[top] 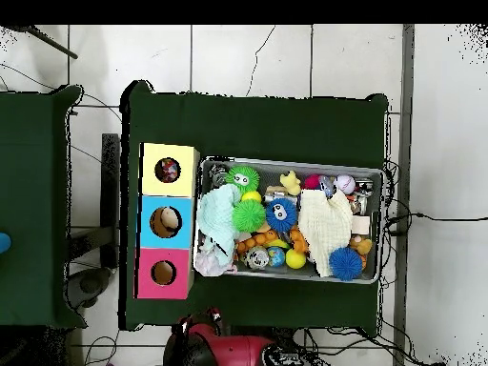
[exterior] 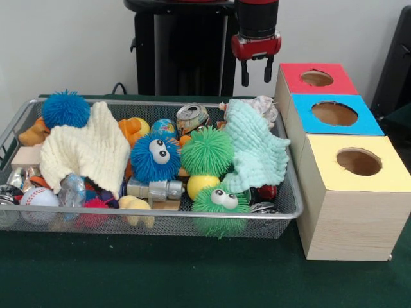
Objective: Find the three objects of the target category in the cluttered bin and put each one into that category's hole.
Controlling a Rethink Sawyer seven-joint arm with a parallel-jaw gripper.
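The silver wire mesh bin (exterior: 160, 215) lies on the green table, full of toys; it also shows in the overhead view (top: 376, 173). A whitish crinkly wrapper (exterior: 261, 104) lies at its far right corner, behind the mint cloth (exterior: 257, 151), and shows in the overhead view (top: 213, 267). A see-through bluish wrapper (exterior: 71, 190) lies at the front left. The yellow box's hole (exterior: 358, 162) is to the right of the bin; in the overhead view the hole (top: 168, 171) shows something coloured inside. My gripper (exterior: 256, 72) hangs open and empty behind the bin's far right corner, beside the red box.
The red-faced box's hole (exterior: 316, 77) and the blue-faced box's hole (exterior: 334, 113) lie in a row behind the yellow one. A cream cloth (exterior: 87, 151), blue spiky balls (exterior: 155, 157), green spiky balls (exterior: 207, 151), a can (exterior: 192, 116) and a baseball (exterior: 38, 197) fill the bin.
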